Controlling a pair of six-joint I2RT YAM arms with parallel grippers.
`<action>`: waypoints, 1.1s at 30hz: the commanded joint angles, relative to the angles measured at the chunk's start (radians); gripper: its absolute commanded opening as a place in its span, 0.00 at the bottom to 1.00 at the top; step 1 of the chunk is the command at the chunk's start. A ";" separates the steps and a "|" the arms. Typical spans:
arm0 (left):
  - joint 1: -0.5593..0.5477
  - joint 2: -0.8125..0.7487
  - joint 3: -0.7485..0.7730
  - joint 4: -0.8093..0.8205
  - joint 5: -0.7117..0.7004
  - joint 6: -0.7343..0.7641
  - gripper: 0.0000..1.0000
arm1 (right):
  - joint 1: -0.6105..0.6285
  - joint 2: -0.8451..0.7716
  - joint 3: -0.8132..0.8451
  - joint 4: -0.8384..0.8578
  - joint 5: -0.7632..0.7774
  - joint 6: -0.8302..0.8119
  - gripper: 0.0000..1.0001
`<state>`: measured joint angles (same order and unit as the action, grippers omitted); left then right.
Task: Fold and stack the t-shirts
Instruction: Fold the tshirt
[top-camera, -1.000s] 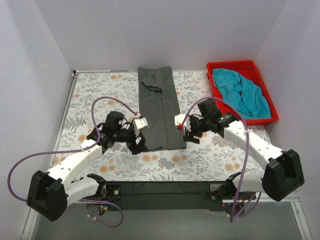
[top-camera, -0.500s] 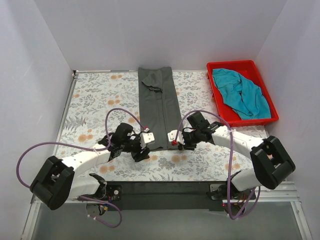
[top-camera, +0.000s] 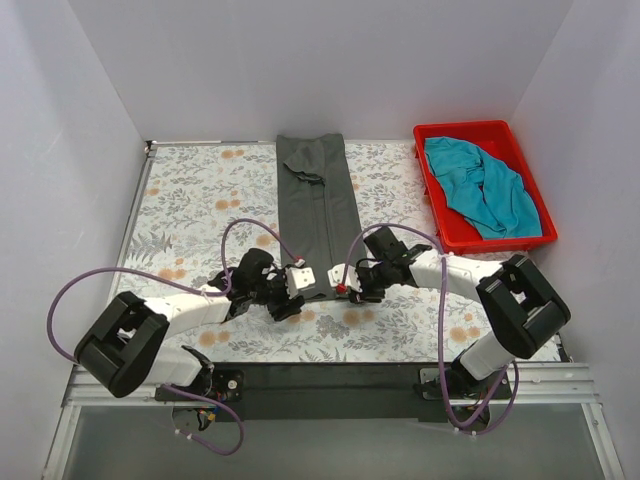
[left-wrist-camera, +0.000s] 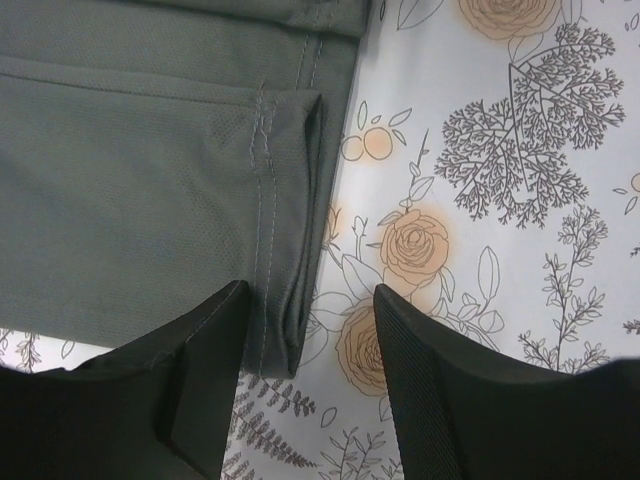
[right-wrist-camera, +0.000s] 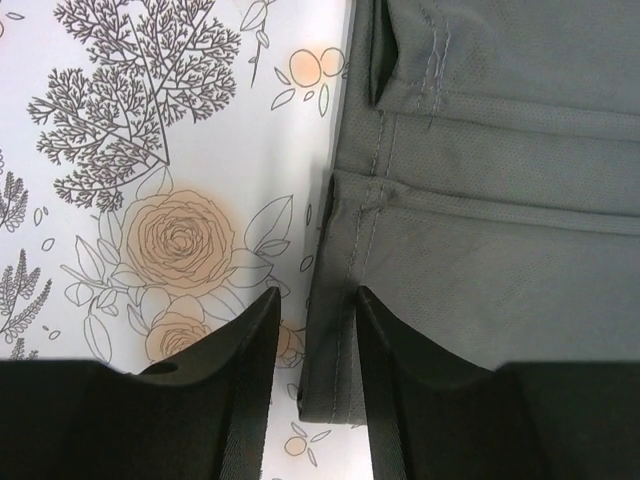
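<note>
The dark grey t-shirt (top-camera: 318, 215) lies folded into a long narrow strip down the middle of the table. The teal-blue t-shirt (top-camera: 482, 185) lies crumpled in the red bin (top-camera: 436, 215). My left gripper (top-camera: 292, 298) is open at the strip's near left corner. In the left wrist view its jaws (left-wrist-camera: 305, 400) straddle the grey shirt's (left-wrist-camera: 140, 200) hemmed corner. My right gripper (top-camera: 348, 290) is open at the near right corner. In the right wrist view its jaws (right-wrist-camera: 312, 400) stand either side of the grey shirt's (right-wrist-camera: 500, 250) edge, a narrower gap.
The table has a floral cloth (top-camera: 190, 190). The red bin stands at the back right by the wall. White walls close in the left, back and right sides.
Both arms have moved down, from above the strip's two near corners to just over the table. The shirts have not moved.
</note>
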<state>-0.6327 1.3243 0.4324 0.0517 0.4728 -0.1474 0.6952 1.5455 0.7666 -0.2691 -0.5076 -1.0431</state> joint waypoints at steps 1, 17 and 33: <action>-0.007 0.025 -0.011 0.034 -0.025 0.037 0.51 | 0.013 0.066 0.017 -0.002 0.043 0.009 0.41; -0.005 0.040 0.000 0.011 0.015 0.051 0.00 | 0.066 0.079 0.002 0.036 0.146 0.109 0.01; 0.004 -0.330 0.120 -0.346 0.207 0.124 0.00 | 0.201 -0.209 0.071 -0.076 0.110 0.352 0.01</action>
<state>-0.6430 1.0100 0.4862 -0.2440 0.6655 -0.0605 0.9192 1.3479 0.7727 -0.3199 -0.4042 -0.6895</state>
